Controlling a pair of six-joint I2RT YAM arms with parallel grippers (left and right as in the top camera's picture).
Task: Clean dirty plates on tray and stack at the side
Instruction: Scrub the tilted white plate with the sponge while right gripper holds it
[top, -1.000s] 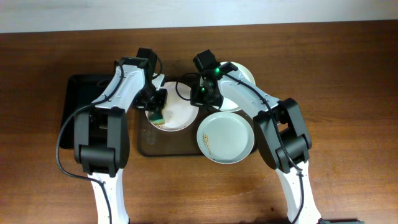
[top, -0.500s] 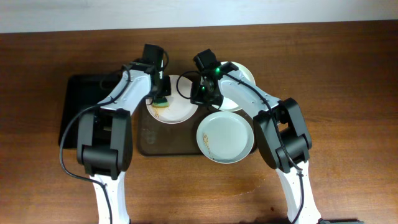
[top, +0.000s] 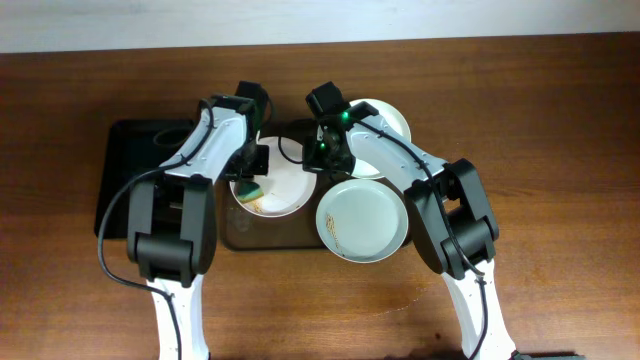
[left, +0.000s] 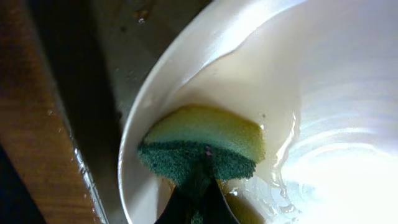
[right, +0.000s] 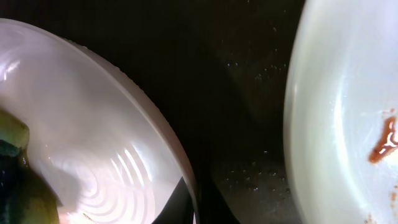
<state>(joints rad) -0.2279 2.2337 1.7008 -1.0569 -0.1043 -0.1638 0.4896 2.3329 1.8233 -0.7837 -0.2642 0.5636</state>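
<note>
The left plate (top: 285, 185) lies on the brown tray (top: 275, 238), with the bluish front plate (top: 363, 220) at the tray's front right corner and the rear plate (top: 388, 122) partly behind the right arm (top: 420, 170). The left gripper (top: 252, 186) pinches a green-and-yellow sponge (left: 205, 140) against the left plate's wet inner wall — the right gripper (top: 322, 158) clamps that plate's rim.
</note>
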